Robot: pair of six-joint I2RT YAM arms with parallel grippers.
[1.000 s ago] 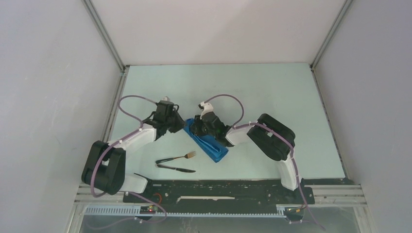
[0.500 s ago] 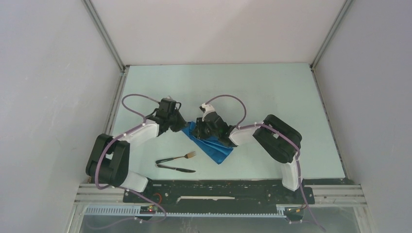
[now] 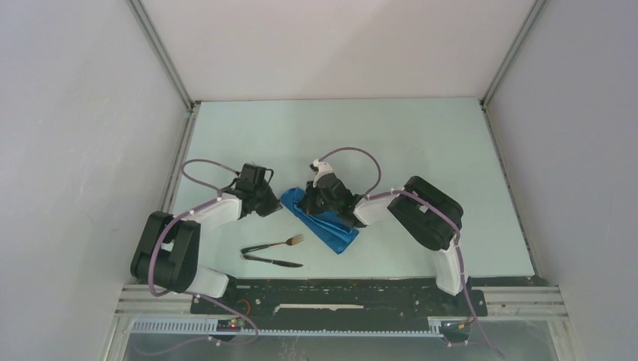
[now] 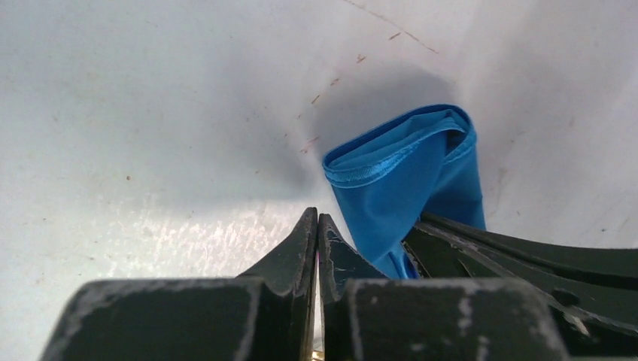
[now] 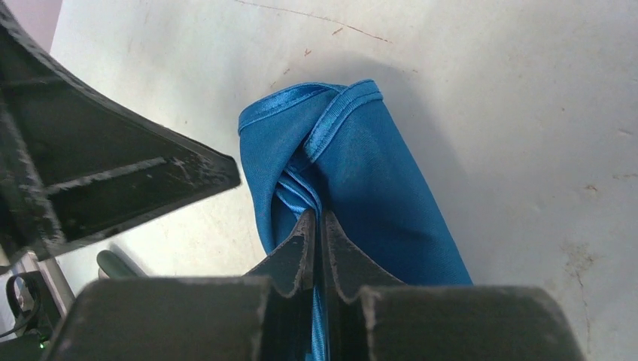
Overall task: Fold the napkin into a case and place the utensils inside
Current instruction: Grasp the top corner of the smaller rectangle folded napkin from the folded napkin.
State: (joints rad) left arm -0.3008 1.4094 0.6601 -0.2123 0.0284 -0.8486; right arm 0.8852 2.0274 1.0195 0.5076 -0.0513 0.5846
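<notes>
The bright blue napkin (image 3: 331, 229) lies folded into a narrow strip, running diagonally in the middle of the table. My right gripper (image 5: 317, 218) is shut on a bunched hem at its upper left end (image 5: 361, 165). My left gripper (image 4: 316, 215) is shut with nothing between its jaws, just left of that same end (image 4: 406, 169) and apart from the cloth. In the top view the left gripper (image 3: 277, 204) and right gripper (image 3: 307, 203) face each other across the napkin's end. The fork (image 3: 284, 243) and the dark knife (image 3: 277, 261) lie side by side on the table in front of the napkin.
The pale table (image 3: 421, 143) is walled at the left, right and back. The left arm's elbow (image 3: 167, 252) sits near the left wall. The right arm's elbow (image 3: 430, 212) stands right of the napkin. The right gripper's fingers (image 4: 527, 256) show in the left wrist view.
My left gripper has shut and come down just left of the napkin's end. My right gripper has closed on the napkin's hem. The fork and knife have not moved.
</notes>
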